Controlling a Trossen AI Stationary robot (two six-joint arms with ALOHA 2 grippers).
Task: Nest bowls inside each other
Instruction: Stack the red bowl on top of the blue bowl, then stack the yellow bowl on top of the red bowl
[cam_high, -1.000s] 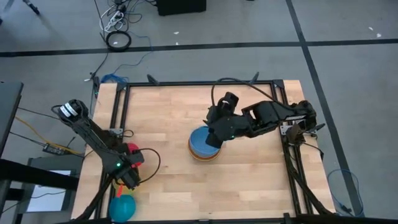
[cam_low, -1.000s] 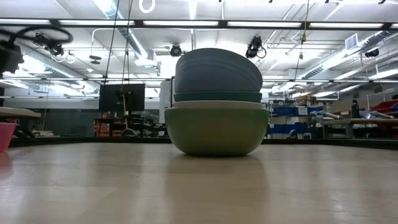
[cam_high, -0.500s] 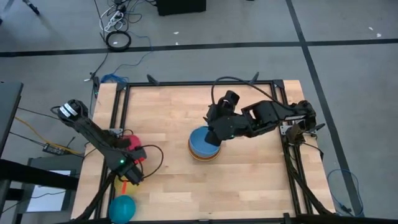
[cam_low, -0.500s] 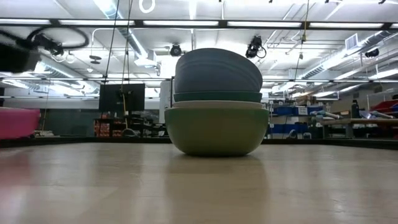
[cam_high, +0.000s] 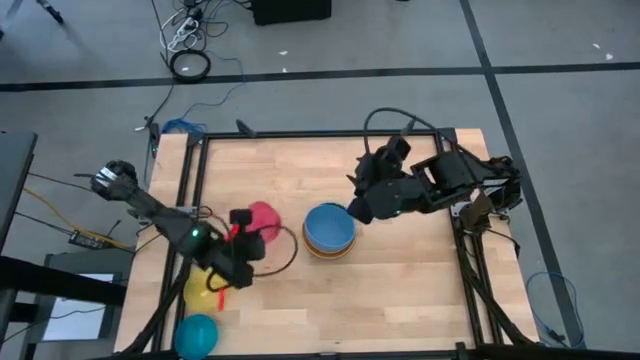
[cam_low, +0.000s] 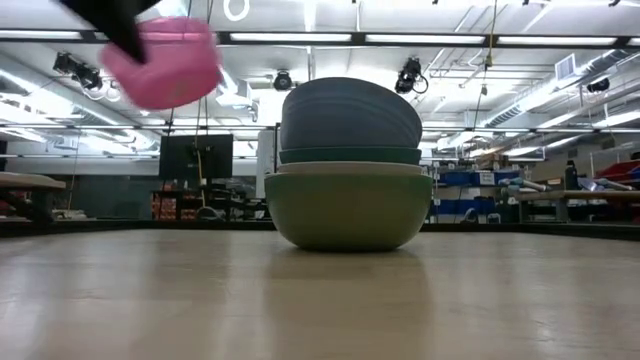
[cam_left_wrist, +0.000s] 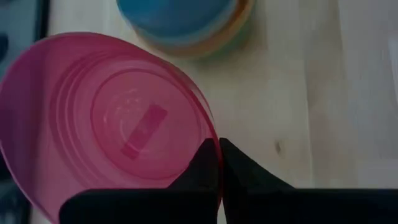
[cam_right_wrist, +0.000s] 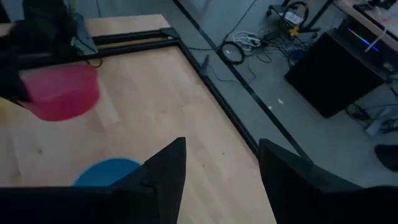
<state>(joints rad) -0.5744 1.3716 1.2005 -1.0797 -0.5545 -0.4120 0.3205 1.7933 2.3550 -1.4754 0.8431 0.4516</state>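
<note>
A stack of nested bowls (cam_high: 328, 231) stands mid-table, blue on top, orange showing at its base; the low view shows this stack (cam_low: 345, 165) with pale green lowest. A magenta-pink bowl (cam_high: 264, 221) hangs in the air left of the stack, my left gripper (cam_left_wrist: 218, 160) shut on it. It also shows high up in the low view (cam_low: 165, 62). My right gripper (cam_high: 358, 209) hovers open just right of the stack, holding nothing. A yellow bowl (cam_high: 199, 286) and a cyan bowl (cam_high: 197, 333) rest on the table near the left front corner. My left gripper pinches the magenta-pink bowl's rim (cam_left_wrist: 210, 132) on the side away from the stack. One finger (cam_left_wrist: 203, 167) is inside the bowl and the other (cam_left_wrist: 241, 169) outside. The fingers slant down from the table's left. The bowl hangs clear of the table, mouth up and slightly tilted.
The black frame (cam_high: 300, 134) runs round the wooden tabletop. Bare wood lies between the held bowl and the stack, and along the near edge (cam_high: 380, 320). Cables lie on the floor beyond the far edge.
My left gripper has taken hold of the magenta-pink bowl at the left edge, lifted it clear of the table and carried it up and right toward the stack, rolling as it went. The yellow bowl now shows. My right gripper has drawn back from over the stack toward the right.
</note>
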